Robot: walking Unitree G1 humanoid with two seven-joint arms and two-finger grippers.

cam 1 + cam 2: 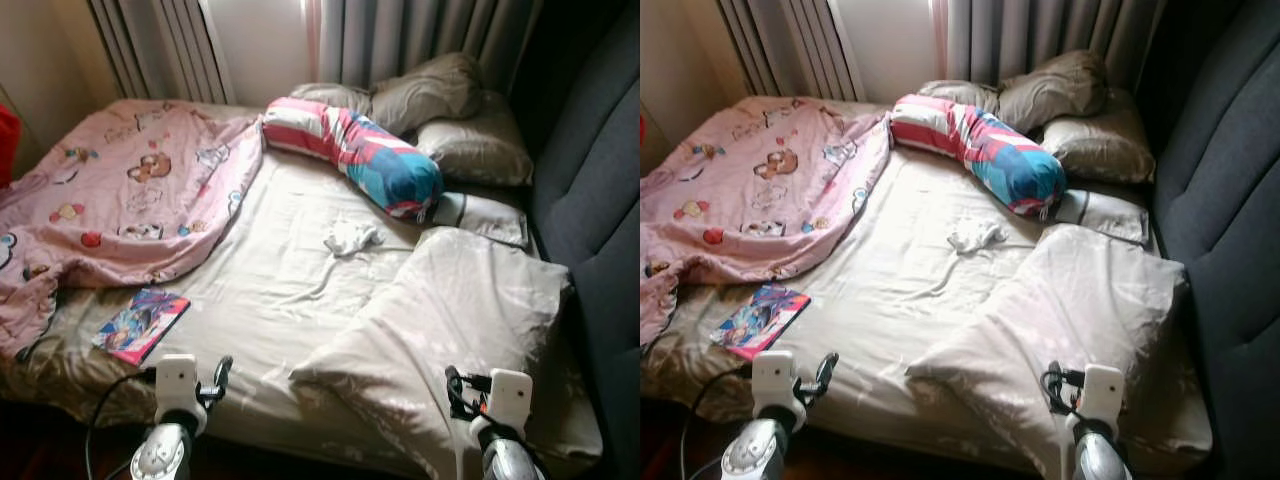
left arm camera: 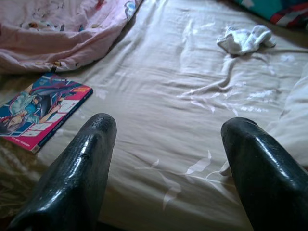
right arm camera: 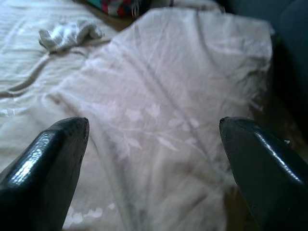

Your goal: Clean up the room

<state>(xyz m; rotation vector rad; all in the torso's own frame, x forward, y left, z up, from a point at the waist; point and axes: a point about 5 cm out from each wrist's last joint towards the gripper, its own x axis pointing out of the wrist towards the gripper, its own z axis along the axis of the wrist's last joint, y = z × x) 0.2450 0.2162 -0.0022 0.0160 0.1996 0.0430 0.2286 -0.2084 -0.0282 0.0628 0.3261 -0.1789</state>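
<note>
The left claw (image 2: 168, 144) is hovering wide open over the near edge of the bed (image 1: 290, 290), a book (image 1: 142, 324) lying just beside it. The right claw (image 3: 154, 139) is hanging wide apart above a pale folded duvet (image 1: 450, 310). A white sock (image 1: 352, 237) is lying mid-bed, near a striped bolster (image 1: 360, 150) and a pink blanket (image 1: 120, 190)

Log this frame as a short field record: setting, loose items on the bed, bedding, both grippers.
setting: unmade bed beside grey curtains
loose items: magazine near the bed's front left edge; crumpled white cloth mid-mattress
bedding: pink cartoon blanket bunched on the left; striped bolster and pillows at the head; beige duvet heaped on the right
left gripper: jaws open, over the sheet
right gripper: jaws open, over the duvet
</note>
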